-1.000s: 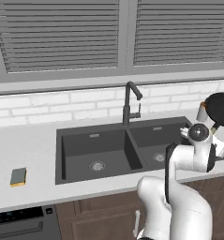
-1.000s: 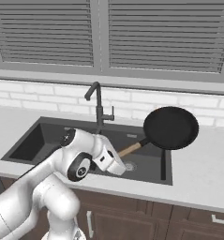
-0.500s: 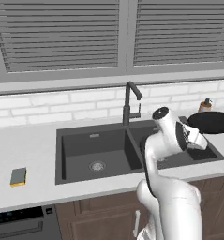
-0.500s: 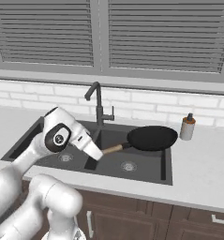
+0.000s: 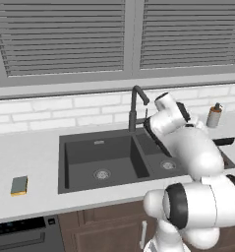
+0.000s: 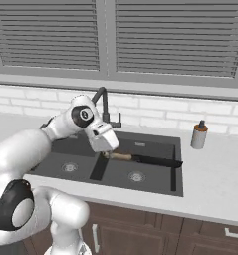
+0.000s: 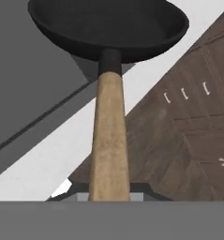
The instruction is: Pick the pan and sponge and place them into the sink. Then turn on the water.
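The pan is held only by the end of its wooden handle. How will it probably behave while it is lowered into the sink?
The pan looks rigid, so no flexing. Its wide black bowl sits far from the hand, so it probably pulls downward and may pivot. The smooth round handle could twist in the grip.

You see the white arm (image 5: 188, 147) bent over the right basin of the sink (image 5: 89, 160), the sponge (image 5: 19, 185) left on the counter (image 5: 20, 152), soap dispenser (image 5: 214, 115) far right.
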